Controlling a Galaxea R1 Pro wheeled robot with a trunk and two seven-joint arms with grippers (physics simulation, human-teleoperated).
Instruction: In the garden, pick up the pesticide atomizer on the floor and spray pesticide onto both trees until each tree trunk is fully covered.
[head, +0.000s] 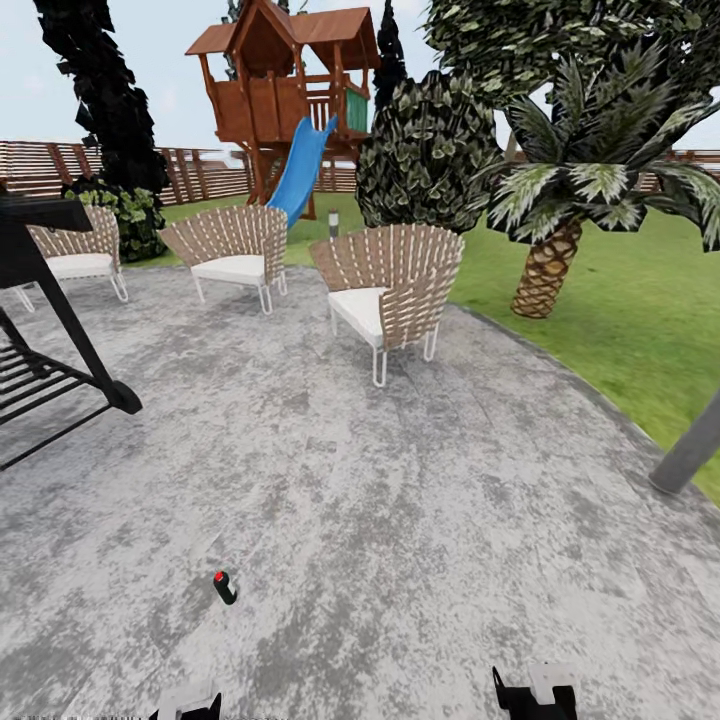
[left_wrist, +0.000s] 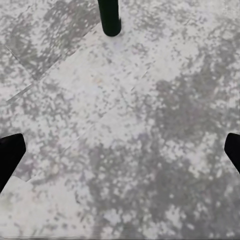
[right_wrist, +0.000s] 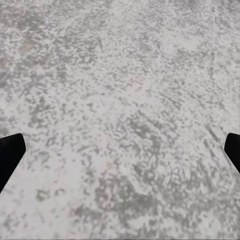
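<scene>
1. So, our left gripper (left_wrist: 120, 155) and right gripper (right_wrist: 120, 155): fingers spread wide, nothing held, both over grey paving (head: 400, 520).
2. Small dark object w/ red tip, prob. the atomizer (head: 224, 587), lies on the paving near-left, just ahead of our left arm; not picked up.
3. Spraying not begun; no pale trunks we can be sure of.
4. No readable writing or labels.
</scene>
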